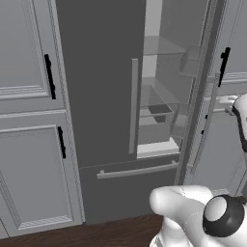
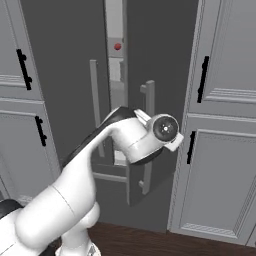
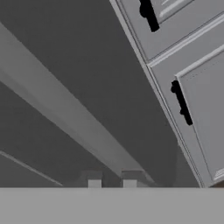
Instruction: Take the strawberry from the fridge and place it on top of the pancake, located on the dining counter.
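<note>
1. Pincer: in the hand view the two fingertips poke up at the bottom edge, apart with nothing gripped between them; a pale-grey bar handle runs diagonally down to the right one. Jaws open, not closed on the bar.
2. In the right base view the arm reaches forward from lower left, and the wrist sits right at the right door's handle. The fingers themselves are hidden behind the hand there.
3. Fridge: dark grey, right door cracked open. The left base view looks through the gap at glass shelves and door bins. Left door shut, with its own vertical bar handle.
4. Bottom drawer of the fridge has a horizontal bar handle; it looks closed.
5. Strawberry: small red dot seen in the right base view through the narrow gap between the two doors, high up, above the hand. It sits inside the fridge; can't tell which shelf.
6. Light-grey panelled cabinets with black handles flank the fridge on both sides.
7. Dark wood floor runs along the base of the units.
</note>
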